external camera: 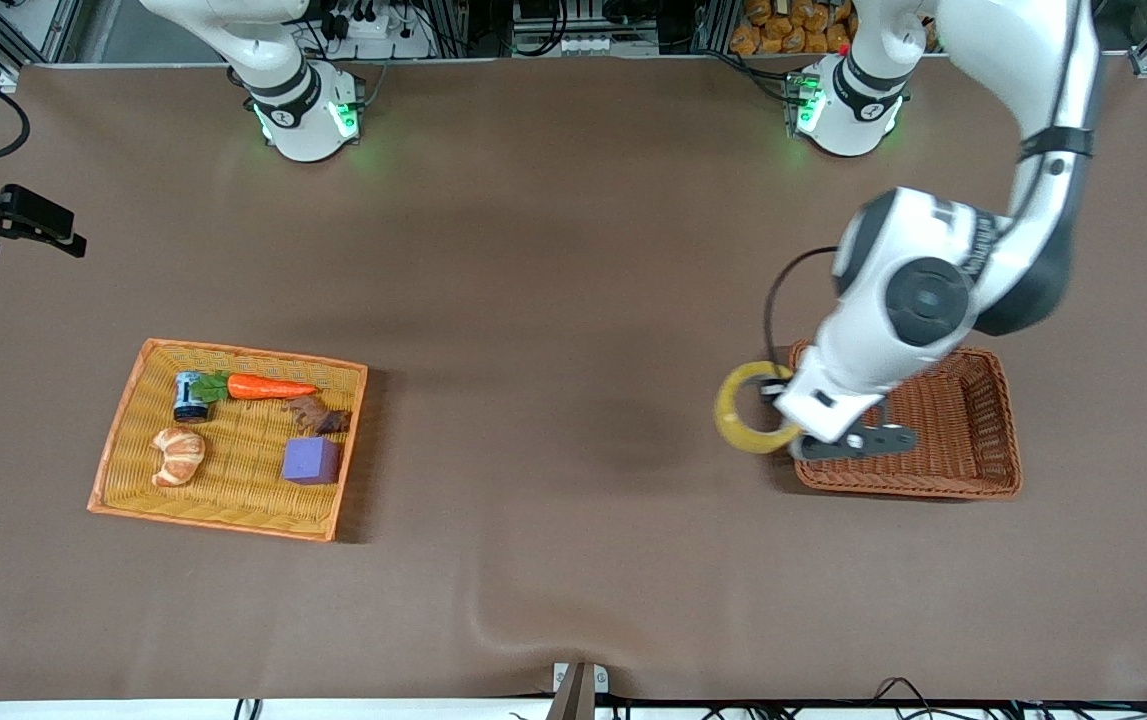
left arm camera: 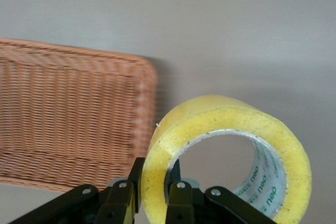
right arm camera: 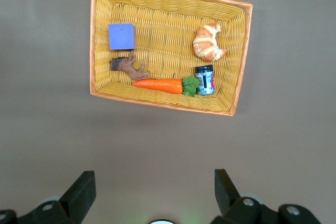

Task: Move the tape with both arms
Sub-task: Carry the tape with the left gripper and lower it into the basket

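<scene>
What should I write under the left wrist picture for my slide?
Left tool pinching the yellow tape roll in the air beside the brown wicker basket.

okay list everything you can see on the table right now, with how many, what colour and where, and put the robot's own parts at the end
tape: 1, translucent yellow, held in the air beside the brown basket's rim
brown basket: 1, reddish-brown wicker, toward the left arm's end
yellow basket: 1, yellow with orange rim, toward the right arm's end
carrot toy: 1, orange with green leaves, in the yellow basket
small can: 1, dark, beside the carrot's leaves
croissant toy: 1, orange-and-white, in the yellow basket
purple cube: 1, in the yellow basket
brown toy: 1, between carrot and cube
left hand: 1, black, shut on the tape's wall
right hand: 1, black, open, high over the table, waiting
</scene>
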You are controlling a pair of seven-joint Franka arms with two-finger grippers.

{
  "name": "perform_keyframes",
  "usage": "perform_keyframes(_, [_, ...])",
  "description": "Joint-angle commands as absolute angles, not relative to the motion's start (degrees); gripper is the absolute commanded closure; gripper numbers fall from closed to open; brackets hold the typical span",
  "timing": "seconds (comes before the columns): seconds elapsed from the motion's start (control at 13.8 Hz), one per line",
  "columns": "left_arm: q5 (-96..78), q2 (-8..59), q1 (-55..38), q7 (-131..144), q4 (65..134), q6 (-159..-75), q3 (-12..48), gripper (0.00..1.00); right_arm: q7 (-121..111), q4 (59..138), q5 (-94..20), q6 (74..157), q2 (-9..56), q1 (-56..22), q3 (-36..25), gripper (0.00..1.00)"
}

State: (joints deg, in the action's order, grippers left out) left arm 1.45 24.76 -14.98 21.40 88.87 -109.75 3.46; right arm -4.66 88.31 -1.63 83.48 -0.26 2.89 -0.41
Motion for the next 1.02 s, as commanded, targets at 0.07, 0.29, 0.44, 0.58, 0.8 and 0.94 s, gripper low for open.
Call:
perform_keyframes(0.07, [2.55,22.85,-6.53,11.36,96.14,-111.70,4.57,1.00,-4.57,86.66,-1.50,83.14,0.44,2.72,-0.26,0.00])
perform_keyframes(0.29, [2.64,24.16,-2.65,4.68,100.62,-116.96,4.40,1.00,-4.92,86.66,-1.32,83.50,0.53,3.16,-0.35,0.00])
perform_keyframes(0.44, [2.64,26.27,0.69,-0.94,102.65,-122.14,4.48,1.00,-5.10,86.66,-1.58,83.50,0.53,3.08,-0.35,0.00])
perform_keyframes(0.58, [2.64,27.33,1.06,-2.64,102.40,-122.87,4.40,1.00,-5.10,86.66,-1.50,83.41,0.53,2.99,-0.35,0.00])
perform_keyframes(0.8, [2.64,26.02,1.32,-4.56,101.78,-122.17,4.31,0.00,-5.27,86.66,-1.41,83.50,0.62,3.34,-0.35,0.00])
perform_keyframes(0.94, [2.64,23.74,1.06,-5.80,97.67,-116.67,4.13,0.00,-5.36,86.66,-1.41,83.50,0.62,3.34,-0.35,0.00])
